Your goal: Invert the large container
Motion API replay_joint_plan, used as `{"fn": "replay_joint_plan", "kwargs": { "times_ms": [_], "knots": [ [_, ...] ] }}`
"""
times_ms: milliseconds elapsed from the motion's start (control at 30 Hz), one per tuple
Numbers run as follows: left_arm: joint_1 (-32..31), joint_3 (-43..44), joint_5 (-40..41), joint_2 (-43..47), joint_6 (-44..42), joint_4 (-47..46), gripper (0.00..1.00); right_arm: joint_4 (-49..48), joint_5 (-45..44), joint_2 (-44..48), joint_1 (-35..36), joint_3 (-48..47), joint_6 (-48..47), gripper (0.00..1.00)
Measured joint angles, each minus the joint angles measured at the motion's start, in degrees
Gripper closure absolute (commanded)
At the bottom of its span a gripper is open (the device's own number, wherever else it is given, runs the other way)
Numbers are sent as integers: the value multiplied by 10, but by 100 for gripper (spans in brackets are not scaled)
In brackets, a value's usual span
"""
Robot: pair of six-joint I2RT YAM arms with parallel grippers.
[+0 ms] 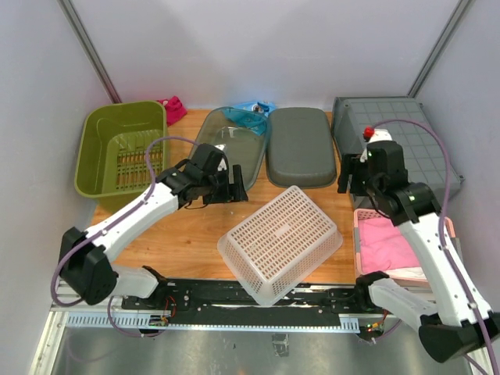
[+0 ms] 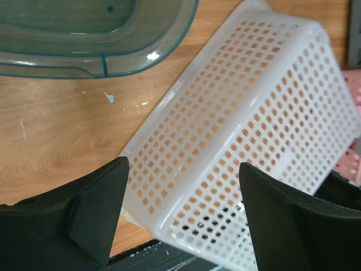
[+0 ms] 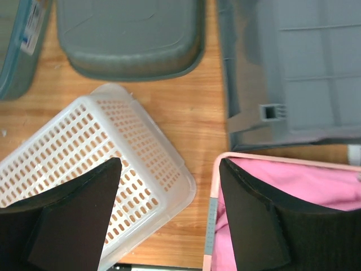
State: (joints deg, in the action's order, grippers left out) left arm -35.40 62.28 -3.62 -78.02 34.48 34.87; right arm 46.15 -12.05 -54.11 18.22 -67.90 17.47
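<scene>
Ref. top view: you found the white mesh basket [image 1: 279, 243] near the ctr of the table [image 1: 187, 234], base facing up and set diagonally to the table edge. Its near corner overhung the edge, above the black rail [image 1: 195, 291].

Left gripper [image 1: 234, 186]: fingers apart, nothing btwn them. It hung clear of the basket, at the basket's rear-left, just beside the clear teal tub [image 1: 234, 141]. Its wrist cam looked down on the basket's perforated base and one side wall.

Right gripper [image 1: 348, 178]: fingers apart, nothing held. Per its wrist cam it sat above the bare wood btwn the basket and the pink tray [image 1: 362, 234], which held pink cloth.

Rear row, left to right: green bin [image 1: 94, 148], teal tub, grey tub [image 1: 301, 146] w/ base up, grey crate [image 1: 406, 141] w/ base up.
</scene>
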Motion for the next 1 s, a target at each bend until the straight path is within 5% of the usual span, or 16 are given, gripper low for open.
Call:
{"fn": "replay_joint_plan", "kwargs": {
  "times_ms": [400, 733, 1000],
  "knots": [
    [-58, -130, -74, 231, 61, 47, 13, -28, 224, -249, 0, -4, -41, 29],
    [-91, -231, -110, 317, 163, 60, 5, -59, 248, -368, 41, -78, -26, 39],
    [-91, -290, -171, 314, 206, -45, 5, -73, 242, -405, 49, -81, 15, 55]
  ]
}}
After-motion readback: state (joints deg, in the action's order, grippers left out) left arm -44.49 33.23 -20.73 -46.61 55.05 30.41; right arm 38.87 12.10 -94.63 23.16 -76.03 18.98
